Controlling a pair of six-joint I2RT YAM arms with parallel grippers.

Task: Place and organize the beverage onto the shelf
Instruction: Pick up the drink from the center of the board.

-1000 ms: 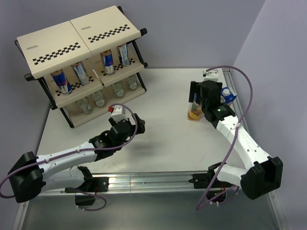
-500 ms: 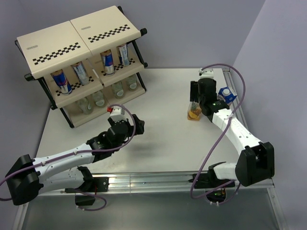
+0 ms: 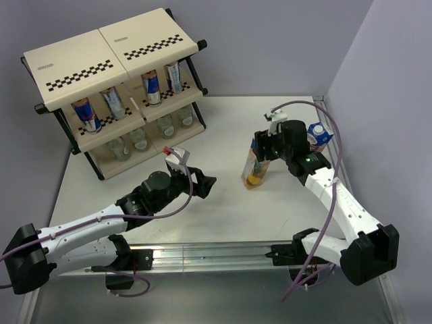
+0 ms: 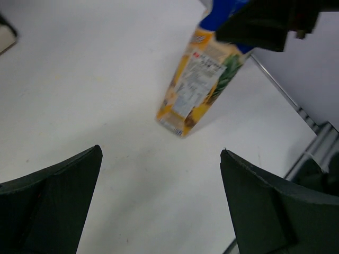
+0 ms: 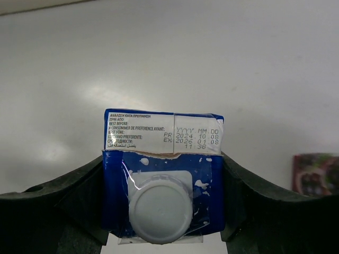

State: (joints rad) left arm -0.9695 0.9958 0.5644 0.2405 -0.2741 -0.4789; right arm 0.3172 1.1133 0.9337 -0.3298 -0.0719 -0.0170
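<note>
Pineapple carton (image 3: 255, 167) fast in right gripper (image 5: 163, 159), left gripper (image 3: 201, 181) wide open nearby, second carton (image 3: 320, 135) behind it.

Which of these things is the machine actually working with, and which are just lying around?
Part of the job: shelf, cans, bottles, pineapple carton in the right gripper, second carton by the wall.
Just there: table, purple cables, metal rail along the near edge.

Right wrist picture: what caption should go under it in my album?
The right claw grips a blue-topped carton with a white cap, white table below.
</note>
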